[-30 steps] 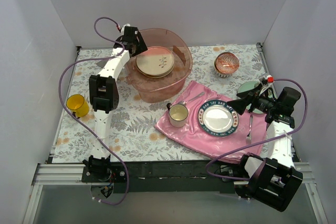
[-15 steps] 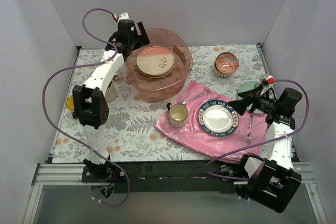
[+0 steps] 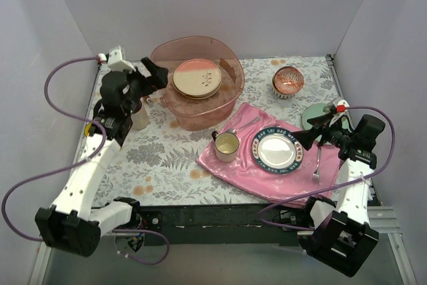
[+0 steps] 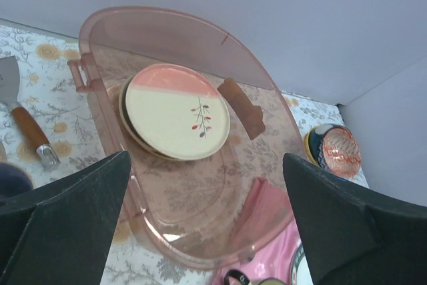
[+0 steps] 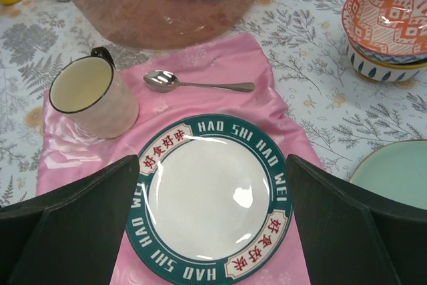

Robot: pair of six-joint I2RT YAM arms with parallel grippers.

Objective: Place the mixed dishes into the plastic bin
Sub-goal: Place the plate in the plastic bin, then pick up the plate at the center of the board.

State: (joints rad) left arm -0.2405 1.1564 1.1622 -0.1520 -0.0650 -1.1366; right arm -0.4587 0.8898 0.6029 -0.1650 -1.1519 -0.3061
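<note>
- Left gripper is hovering just left of the plastic bin, fingers spread wide, gripping nothing.
- Peach plate is lying on top of a stack of plates inside the bin.
- Right gripper is hanging just right of the lettered plate, jaws wide, nothing between them.
- Mint-green plate and red-patterned bowl are sitting on the table, right of the bin and outside it.
</note>
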